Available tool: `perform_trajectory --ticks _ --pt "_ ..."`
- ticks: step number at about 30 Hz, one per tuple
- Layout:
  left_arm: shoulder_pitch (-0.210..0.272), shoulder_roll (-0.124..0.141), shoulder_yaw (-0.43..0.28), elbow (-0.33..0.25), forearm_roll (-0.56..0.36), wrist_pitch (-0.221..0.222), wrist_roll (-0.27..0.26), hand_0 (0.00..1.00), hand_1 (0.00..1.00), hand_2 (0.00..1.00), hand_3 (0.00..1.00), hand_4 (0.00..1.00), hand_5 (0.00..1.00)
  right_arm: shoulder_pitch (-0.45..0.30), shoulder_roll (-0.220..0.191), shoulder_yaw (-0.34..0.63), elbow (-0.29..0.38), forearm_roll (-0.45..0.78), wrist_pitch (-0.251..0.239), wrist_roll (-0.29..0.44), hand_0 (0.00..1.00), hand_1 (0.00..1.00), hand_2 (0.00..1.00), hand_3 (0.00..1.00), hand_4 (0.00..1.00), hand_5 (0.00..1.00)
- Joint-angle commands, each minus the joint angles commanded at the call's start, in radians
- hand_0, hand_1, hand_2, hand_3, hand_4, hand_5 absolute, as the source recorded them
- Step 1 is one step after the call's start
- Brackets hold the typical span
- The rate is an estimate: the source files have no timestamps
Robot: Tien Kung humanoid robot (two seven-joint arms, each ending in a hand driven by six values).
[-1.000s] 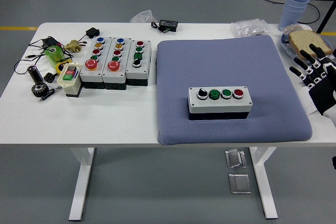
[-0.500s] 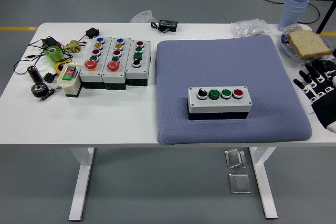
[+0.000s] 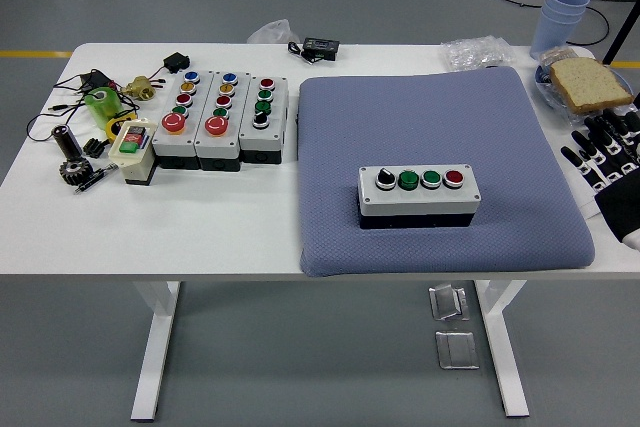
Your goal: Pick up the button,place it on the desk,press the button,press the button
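Head view looks down on a white table [image 3: 230, 222] where a grey rectangular button box [image 3: 419, 195] with one black knob, two green buttons and one red button sits on a blue-grey padded mat [image 3: 440, 117], near its front edge. At the table's right edge the robot's black right hand [image 3: 612, 161] hovers with fingers spread, grasping nothing, well apart from the box and just below a slice of bread [image 3: 590, 83]. Three more grey button boxes [image 3: 222, 119] stand to the left.
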Motion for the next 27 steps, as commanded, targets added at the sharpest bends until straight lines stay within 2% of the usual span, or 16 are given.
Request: perform_trajectory --ticks 11,27 --pt "-0.005 0.000 0.003 0.000 -0.007 0.000 -0.002 0.541 0.420 0.423 0.419 0.262 0.449 -0.002 0.003 -0.003 -0.006 -0.012 0.003 -0.034 0.679 0.623 0.683 0.690 0.774 0.403" --pt "-0.003 0.000 -0.008 0.000 0.022 -0.001 0.002 0.538 0.421 0.424 0.420 0.258 0.460 -0.004 0.007 -0.018 -0.022 0.022 -0.012 -0.019 0.666 0.614 0.695 0.682 0.763 0.376"
